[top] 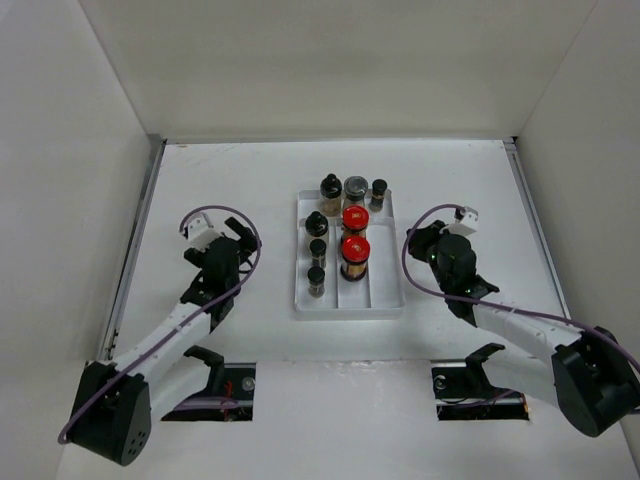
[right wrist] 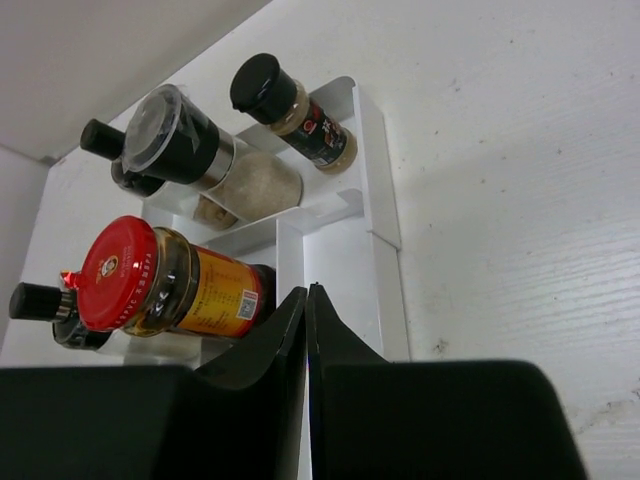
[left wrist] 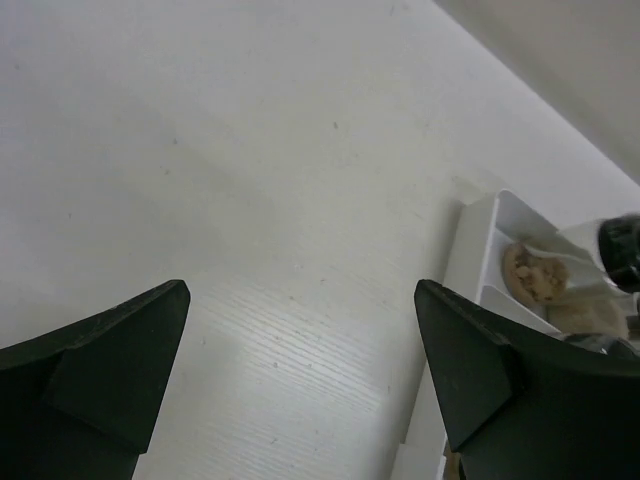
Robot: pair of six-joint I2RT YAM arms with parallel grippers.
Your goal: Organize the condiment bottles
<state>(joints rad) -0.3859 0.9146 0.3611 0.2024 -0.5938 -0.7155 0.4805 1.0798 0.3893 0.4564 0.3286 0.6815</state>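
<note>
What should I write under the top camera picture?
Spice jars stand in a white tray between the left gripper and right gripper.

"Does the left wrist view show the whole white plastic tray?"
"No. The picture's edge cuts it off, and the left gripper's black finger hides its near end."
"And the small black-capped jar?"
"Cut off too, and blurry."
"From above, can you read the red-capped amber glass jar?"
"Too small."
</note>
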